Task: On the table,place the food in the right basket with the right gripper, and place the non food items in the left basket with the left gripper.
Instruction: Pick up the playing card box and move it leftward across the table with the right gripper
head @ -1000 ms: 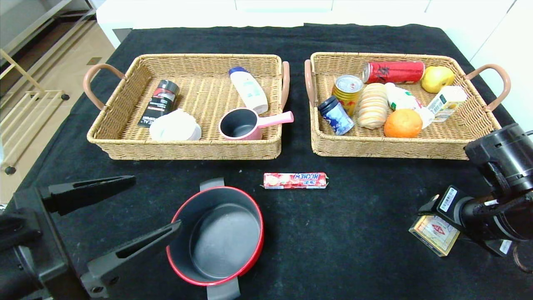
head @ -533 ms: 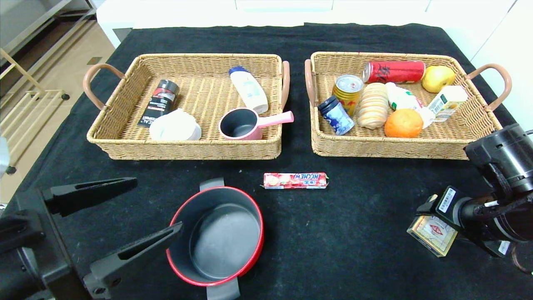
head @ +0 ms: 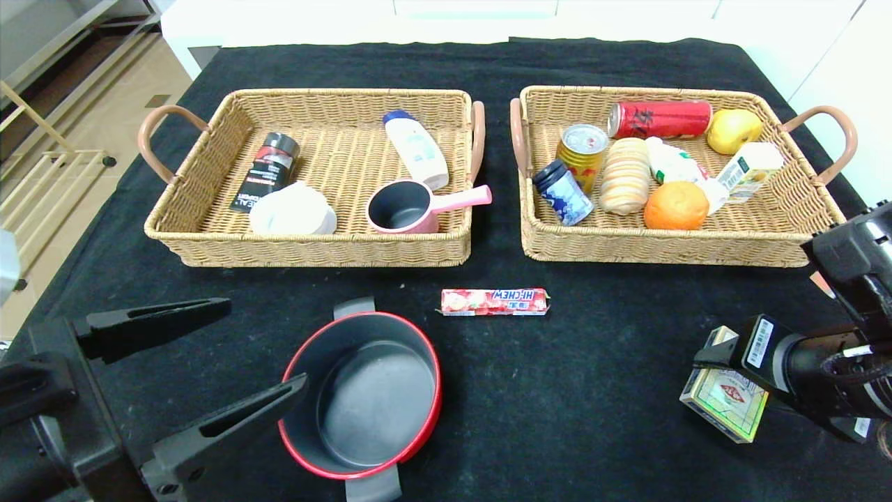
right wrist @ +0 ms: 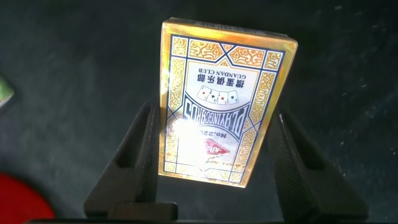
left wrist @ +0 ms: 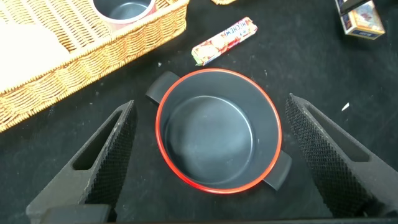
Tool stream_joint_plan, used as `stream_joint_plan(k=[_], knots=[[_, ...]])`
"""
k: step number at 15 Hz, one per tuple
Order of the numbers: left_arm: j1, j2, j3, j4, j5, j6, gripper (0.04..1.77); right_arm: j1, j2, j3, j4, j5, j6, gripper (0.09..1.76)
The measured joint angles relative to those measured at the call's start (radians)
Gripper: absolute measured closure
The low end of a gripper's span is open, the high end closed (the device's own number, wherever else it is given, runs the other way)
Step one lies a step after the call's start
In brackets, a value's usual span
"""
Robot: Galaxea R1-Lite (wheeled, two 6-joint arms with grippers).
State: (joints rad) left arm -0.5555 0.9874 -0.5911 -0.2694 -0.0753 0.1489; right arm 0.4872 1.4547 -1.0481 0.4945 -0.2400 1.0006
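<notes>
The worktop [head: 599,390] was covered in black cloth, with pale flooring and a wooden rack off its left edge and white cabinets behind and to the right.

At the near left the left claw [head: 198,369] hung wide open and empty, its fingers [left wrist: 106,158] spread to either side of a red-rimmed pot [head: 366,394] without touching it. Behind it stood the left basket [head: 209,247], holding a dark tube, a white cup, a white bottle and a small pink saucepan [head: 408,207]. A Hi-Chew candy stick [head: 494,302] lay on the cloth between the pot and the baskets. The right basket [head: 627,247] held cans, a striped bun, an orange [head: 675,206], a yellow fruit and a small carton.

At the near right the right claw [head: 725,380] was closed on a box of playing cards [head: 725,404], one finger [right wrist: 140,155] pressed to each long side.

Compared with a second earlier, the cards sat tilted, one end raised off the cloth, and the right arm had shifted slightly lower and outward. The left claw, the pot and the candy had not moved.
</notes>
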Motion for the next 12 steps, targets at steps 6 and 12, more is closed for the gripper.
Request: stream_joint_plan(k=[6, 12], knots=[[0.001, 0.013, 0.007, -0.010, 0.004, 0.000, 0.09, 0.181, -0.001, -0.030, 0.008, -0.093, -0.156, 0.78], [0.002, 0.026, 0.011, -0.014, 0.009, 0.001, 0.09, 0.345, 0.093, -0.144, 0.016, -0.110, -0.212, 0.78]])
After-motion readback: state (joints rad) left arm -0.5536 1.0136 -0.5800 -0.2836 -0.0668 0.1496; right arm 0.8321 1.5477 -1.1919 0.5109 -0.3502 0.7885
